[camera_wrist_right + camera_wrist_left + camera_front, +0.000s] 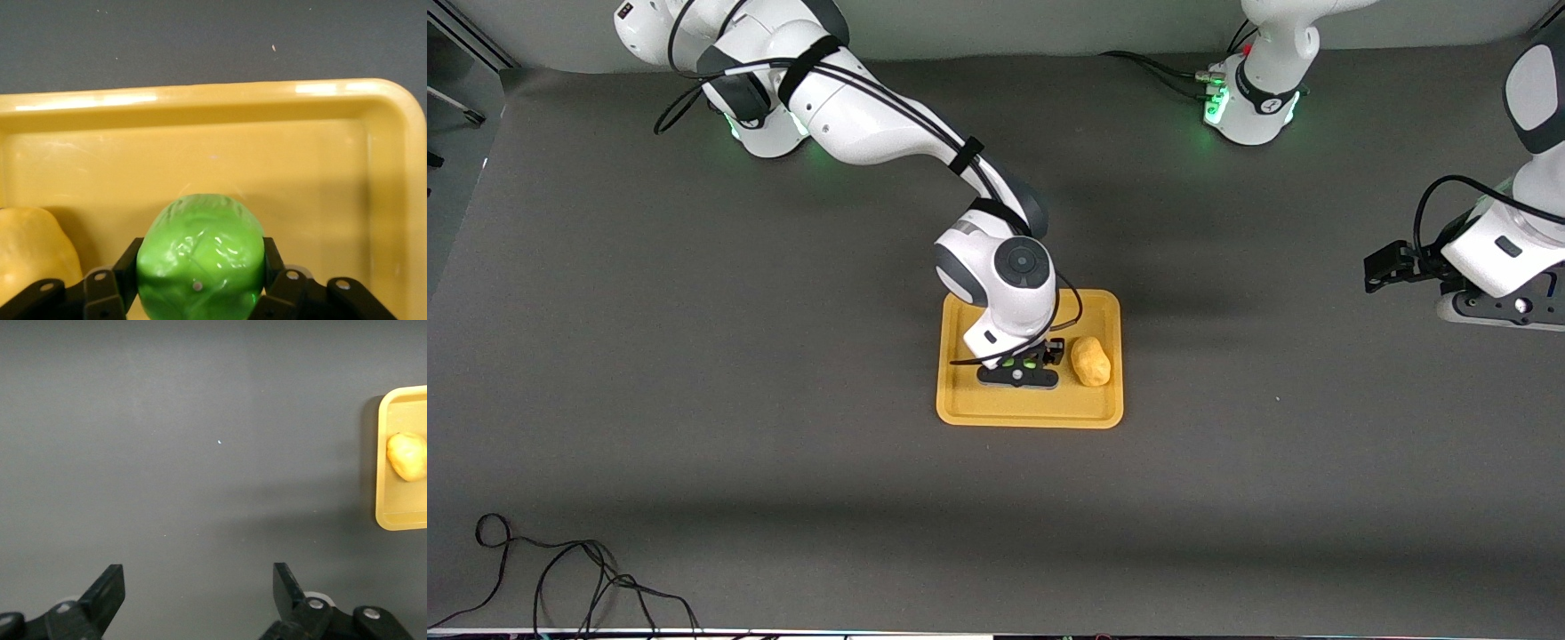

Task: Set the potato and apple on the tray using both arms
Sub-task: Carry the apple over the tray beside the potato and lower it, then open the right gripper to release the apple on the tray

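Right gripper (199,293) clamped on the green apple (200,257) over the yellow tray (313,173), fingers (107,287) pressing both sides, potato (30,257) just beside it

The tray (1029,411), a flat yellow-orange rectangle with rounded corners and a low raised rim, was laid near the middle of the table. The potato (1090,361), a lumpy yellow-orange oval, was seen lying on the tray floor toward the left arm's end. The apple (200,260), a bright green bumpy ball, was clamped between the fingers of the right gripper (1019,366) over the tray, just beside the potato and apart from it.
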